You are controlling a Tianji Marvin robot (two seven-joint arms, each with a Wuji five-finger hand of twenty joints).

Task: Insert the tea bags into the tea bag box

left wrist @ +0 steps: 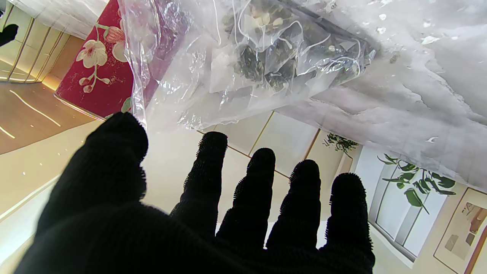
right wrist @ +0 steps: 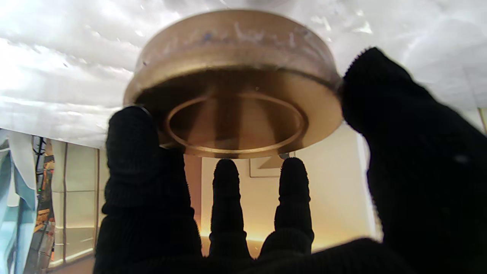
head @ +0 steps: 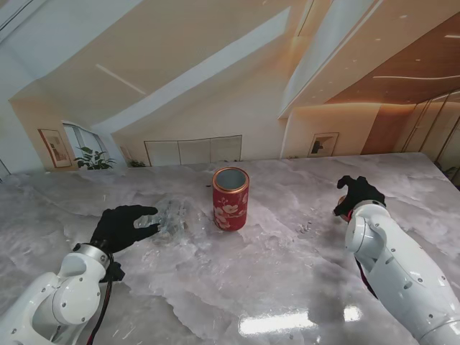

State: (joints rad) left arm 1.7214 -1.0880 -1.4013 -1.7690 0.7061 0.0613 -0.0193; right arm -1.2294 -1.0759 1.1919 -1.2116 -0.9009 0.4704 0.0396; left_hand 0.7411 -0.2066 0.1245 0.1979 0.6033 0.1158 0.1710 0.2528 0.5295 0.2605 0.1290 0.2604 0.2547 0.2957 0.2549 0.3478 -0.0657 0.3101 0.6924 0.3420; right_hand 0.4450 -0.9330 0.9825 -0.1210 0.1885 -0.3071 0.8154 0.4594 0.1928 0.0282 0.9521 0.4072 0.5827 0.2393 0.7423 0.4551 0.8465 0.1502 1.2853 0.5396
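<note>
The marble tabletop (head: 287, 287) holds a red flowered tea tin (head: 230, 198) near its middle, open on top. Just left of it lies a clear bag of tea bags (head: 169, 218), right at the left hand's (head: 123, 226) spread fingers (left wrist: 258, 182). Near the right edge, the right hand (head: 357, 195) holds the gold lid (right wrist: 236, 83).

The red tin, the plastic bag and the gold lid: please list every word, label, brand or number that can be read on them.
No text can be read in any view.
Red tin: only a flower pattern, no words visible.
Plastic bag of tea bags: clear, no print or label shows.
Gold lid in the right hand: plain metal, no marking visible.
Framed pictures on the wall: too small to tell.
</note>
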